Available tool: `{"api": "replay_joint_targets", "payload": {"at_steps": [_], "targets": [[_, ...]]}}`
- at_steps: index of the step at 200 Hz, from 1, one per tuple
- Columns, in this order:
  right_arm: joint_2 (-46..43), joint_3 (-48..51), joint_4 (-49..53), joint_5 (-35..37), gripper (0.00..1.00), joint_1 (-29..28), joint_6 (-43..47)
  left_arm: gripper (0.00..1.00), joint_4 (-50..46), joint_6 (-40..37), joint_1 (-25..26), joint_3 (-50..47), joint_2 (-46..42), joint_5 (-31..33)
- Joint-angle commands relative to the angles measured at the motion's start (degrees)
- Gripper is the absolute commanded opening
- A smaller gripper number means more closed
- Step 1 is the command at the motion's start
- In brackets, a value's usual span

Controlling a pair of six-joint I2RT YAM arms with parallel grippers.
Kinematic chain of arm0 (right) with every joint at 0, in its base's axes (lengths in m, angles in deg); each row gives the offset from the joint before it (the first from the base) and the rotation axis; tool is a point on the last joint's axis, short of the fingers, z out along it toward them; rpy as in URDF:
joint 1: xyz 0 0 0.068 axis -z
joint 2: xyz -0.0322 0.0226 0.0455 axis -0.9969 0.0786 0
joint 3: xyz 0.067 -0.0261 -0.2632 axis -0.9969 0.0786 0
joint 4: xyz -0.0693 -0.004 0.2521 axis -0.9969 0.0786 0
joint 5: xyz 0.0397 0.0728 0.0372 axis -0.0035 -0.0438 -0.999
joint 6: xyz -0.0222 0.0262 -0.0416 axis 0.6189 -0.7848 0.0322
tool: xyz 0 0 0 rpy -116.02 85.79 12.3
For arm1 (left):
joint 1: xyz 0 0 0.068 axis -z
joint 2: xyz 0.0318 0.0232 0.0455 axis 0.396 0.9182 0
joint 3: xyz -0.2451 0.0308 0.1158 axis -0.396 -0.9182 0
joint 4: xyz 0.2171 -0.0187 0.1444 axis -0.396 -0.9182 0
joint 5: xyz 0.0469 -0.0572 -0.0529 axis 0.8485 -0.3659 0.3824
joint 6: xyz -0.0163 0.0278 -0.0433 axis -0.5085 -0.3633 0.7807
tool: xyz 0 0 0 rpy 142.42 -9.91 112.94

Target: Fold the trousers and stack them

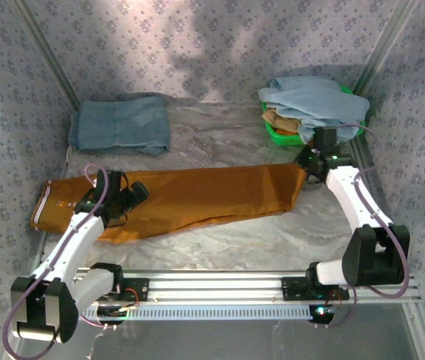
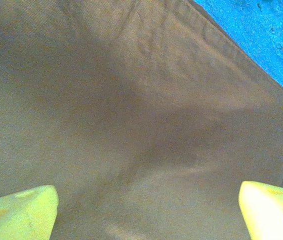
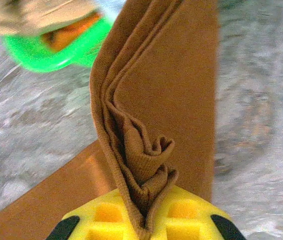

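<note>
Presently the right tool grips the hems of the long rust-orange cotton trousers, left tool released above; next, likely carry them to the waistband.

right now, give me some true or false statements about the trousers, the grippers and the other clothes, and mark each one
1. The right gripper is shut on a bunched end of the trousers. True.
2. The left gripper is clamped on the waistband. False: it is open, its fingers spread over flat cloth.
3. The trousers are folded into a neat stack. False: they lie stretched lengthwise across the table.
4. A folded denim pair lies at the far left. True.
5. The basket sits at the near left. False: it is at the far right, with a pale blue garment heaped on it.
</note>
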Motion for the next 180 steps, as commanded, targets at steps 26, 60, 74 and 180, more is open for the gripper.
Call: {"api": "replay_joint_targets", "payload": {"at_steps": [26,60,74,180], "targets": [[0.72,-9.04,3.95,6.78,0.0,-15.65,-1.6,0.93,-1.85,0.49,-2.45,-1.34,-0.33,-0.28],[4.24,-14.58,3.59,7.98,0.0,-24.86,-5.43,0.93,-2.12,0.66,-3.4,-1.73,1.62,-0.61],[6.51,-16.75,3.63,8.66,0.0,-29.28,-6.46,0.93,-1.36,0.77,-3.39,-2.58,1.5,-0.87],[26.28,-31.09,1.71,8.37,0.0,-47.97,-12.8,0.94,0.22,0.5,-4.55,-5.66,-0.21,-1.76]]}}
